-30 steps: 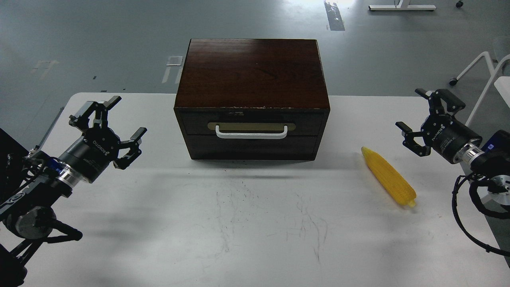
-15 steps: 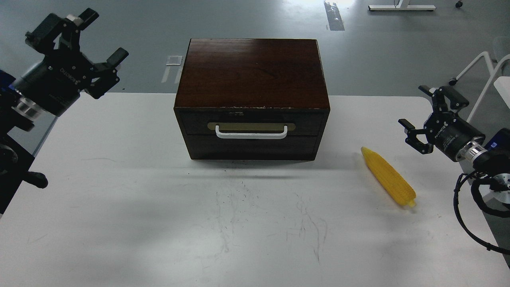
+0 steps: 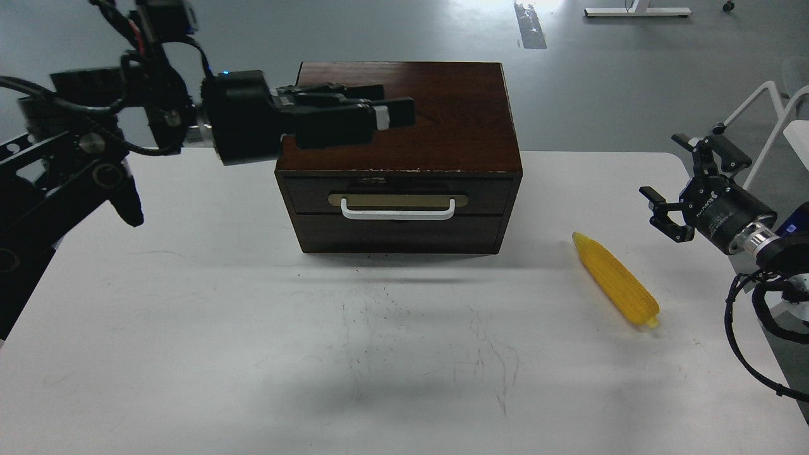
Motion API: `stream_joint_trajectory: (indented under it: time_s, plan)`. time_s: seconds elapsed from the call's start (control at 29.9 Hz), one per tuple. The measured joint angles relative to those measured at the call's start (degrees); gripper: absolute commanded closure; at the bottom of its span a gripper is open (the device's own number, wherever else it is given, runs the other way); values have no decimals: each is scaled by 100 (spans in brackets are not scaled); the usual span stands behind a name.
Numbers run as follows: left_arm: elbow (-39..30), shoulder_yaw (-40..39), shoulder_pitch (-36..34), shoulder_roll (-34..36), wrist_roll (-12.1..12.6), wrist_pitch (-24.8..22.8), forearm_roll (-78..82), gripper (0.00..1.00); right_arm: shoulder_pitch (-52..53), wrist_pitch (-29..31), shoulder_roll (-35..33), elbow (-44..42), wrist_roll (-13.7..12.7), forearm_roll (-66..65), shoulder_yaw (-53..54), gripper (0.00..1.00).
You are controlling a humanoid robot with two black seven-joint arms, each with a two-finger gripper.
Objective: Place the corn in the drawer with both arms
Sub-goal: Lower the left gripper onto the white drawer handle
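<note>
The yellow corn [image 3: 616, 281] lies on the white table [image 3: 221, 328] to the right of the dark wooden box, stub end toward me. The drawer [image 3: 398, 189] with its white bar handle [image 3: 398, 210] is closed in the box front. My left gripper [image 3: 395, 114] reaches in from the left and hovers over the front left of the box top, fingers pointing right. It is seen side-on, but it is open, and it holds nothing. My right gripper [image 3: 667, 183] is open and empty, up and to the right of the corn.
The wooden box [image 3: 417, 88] stands at the table's back middle, with a plain dark panel [image 3: 398, 234] below the drawer. A white chair frame [image 3: 758, 107] stands off the table's right edge. Grey floor lies behind.
My left arm has swung up from the table's left side and across, so its gripper is over the box top. My right gripper drifted slightly right. The corn and the drawer have not moved.
</note>
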Motion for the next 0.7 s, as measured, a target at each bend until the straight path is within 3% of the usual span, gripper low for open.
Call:
stream_joint_trajectory:
  time_s: [0.3,0.7]
  plan:
    - [475,1859,-872,-543,-12,0,1877,1,0,0,3,0,0,0,38,0]
    - [857,2269,-931,-790,-13,0,2848,1,0,0,-6,-9,0,0,33,0]
